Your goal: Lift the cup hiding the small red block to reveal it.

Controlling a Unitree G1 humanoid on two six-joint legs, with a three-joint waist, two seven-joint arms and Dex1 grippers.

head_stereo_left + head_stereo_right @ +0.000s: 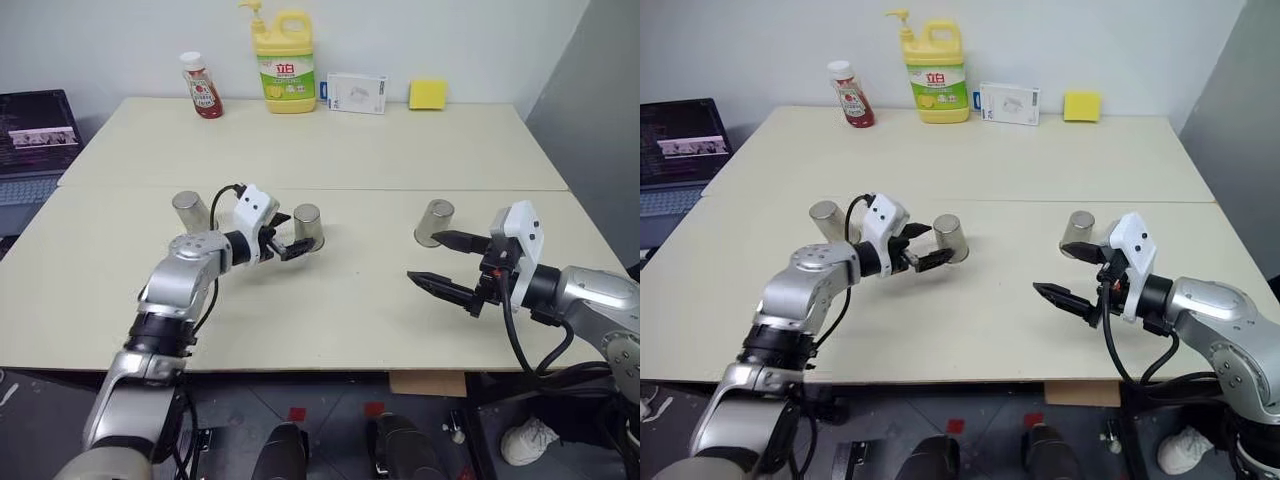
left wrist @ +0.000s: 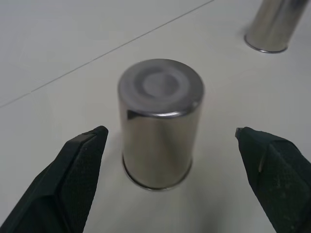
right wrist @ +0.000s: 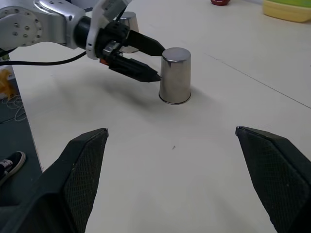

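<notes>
on the table (image 1: pixel 330 330), both tools gape empty, left tool (image 1: pixel 287 236) flanking the middle cup (image 1: pixel 309 227).

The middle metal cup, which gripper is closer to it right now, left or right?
Left. The left gripper is right at the middle cup, open fingers flanking it without touching. The right gripper hangs open well off to the cup's right, nearer the right-hand cup.
</notes>
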